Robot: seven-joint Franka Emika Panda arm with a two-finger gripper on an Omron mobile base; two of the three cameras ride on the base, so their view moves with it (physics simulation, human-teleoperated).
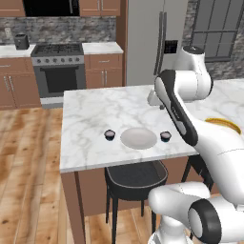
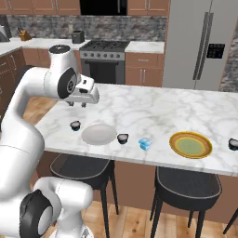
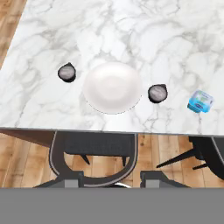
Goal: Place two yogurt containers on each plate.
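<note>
My pincer [image 2: 78, 103] spread open, holding nothing, high above surface [image 2: 153, 109]. Pale plate [image 3: 113, 87] bare; dark yogurt cups [image 3: 66, 72] [image 3: 157, 92] flank it. No cup placed yet. Next: descend onto nearest cup.

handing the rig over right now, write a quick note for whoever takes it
Gripper: open, holding nothing, raised above the island's near edge.
White plate: bare, with a dark yogurt cup on one side and another dark cup on the other, both on the marble counter, apart from the plate.
Light blue cup: on the counter between the white plate and the gold-rimmed plate.
Fourth dark cup: past the gold-rimmed plate, which is also bare.
Done: nothing yet. Left: two cups onto each plate.
</note>
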